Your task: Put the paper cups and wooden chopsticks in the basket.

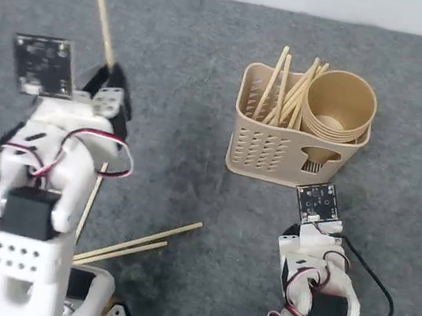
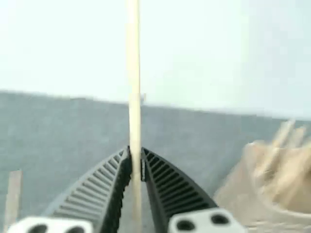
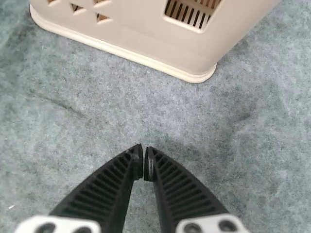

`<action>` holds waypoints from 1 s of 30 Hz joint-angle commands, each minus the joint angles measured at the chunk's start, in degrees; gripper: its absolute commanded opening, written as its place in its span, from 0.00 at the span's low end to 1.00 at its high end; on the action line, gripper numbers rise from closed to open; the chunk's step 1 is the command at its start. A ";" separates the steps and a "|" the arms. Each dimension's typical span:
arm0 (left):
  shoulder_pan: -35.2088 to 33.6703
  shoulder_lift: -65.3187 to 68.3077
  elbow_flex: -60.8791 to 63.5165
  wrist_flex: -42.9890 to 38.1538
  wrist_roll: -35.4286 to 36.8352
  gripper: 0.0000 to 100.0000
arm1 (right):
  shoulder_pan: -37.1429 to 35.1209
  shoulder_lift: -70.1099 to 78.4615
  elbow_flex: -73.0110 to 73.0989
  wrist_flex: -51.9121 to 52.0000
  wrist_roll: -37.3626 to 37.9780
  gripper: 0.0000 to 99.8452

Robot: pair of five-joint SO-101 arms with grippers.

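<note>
We find the left gripper [image 2: 136,165] clenched on a single wooden chopstick [image 1: 104,20], pinched near its lower end. The stick rises out of the jaws at a slight lean, off the grey mat [image 1: 202,66]. In the high view this claw sits at about 10 o'clock from the mat's centre.

The right gripper [image 3: 144,162] is pressed shut with nothing between its tips. It is over the mat at about 4 o'clock, just beside the near wall of the basket [image 1: 274,149].

The basket stands at 1 o'clock. Inside it, the stacked paper cups [image 1: 338,107] occupy the 3 o'clock side, and a bundle of chopsticks [image 1: 287,89] leans in the 9 o'clock side.

Two loose chopsticks [image 1: 139,242] lie side by side on the mat at 7 o'clock. A third stick [image 1: 91,201] lies partly under the left arm.
</note>
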 commanded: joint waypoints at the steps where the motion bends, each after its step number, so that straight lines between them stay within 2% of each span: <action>1: 6.07 -1.41 2.33 -11.25 1.41 0.02 | 0.75 -0.84 0.62 -1.01 0.88 0.03; 10: 17.93 -1.58 13.23 -53.19 1.67 0.02 | 0.75 -0.84 0.53 -1.01 0.88 0.03; 15: 24.35 -0.88 10.24 -54.51 1.67 0.02 | 0.75 -0.84 0.44 -1.01 0.88 0.03; 20: 29.63 7.91 4.44 -54.68 1.41 0.02 | 0.75 -0.84 0.44 -1.01 0.88 0.03; 26: 28.31 22.51 -3.30 -55.03 1.32 0.02 | 0.84 -0.84 0.35 -0.92 0.88 0.03; 30: 25.76 29.71 -2.68 -64.09 1.41 0.02 | 0.84 -0.84 0.26 -0.92 0.88 0.03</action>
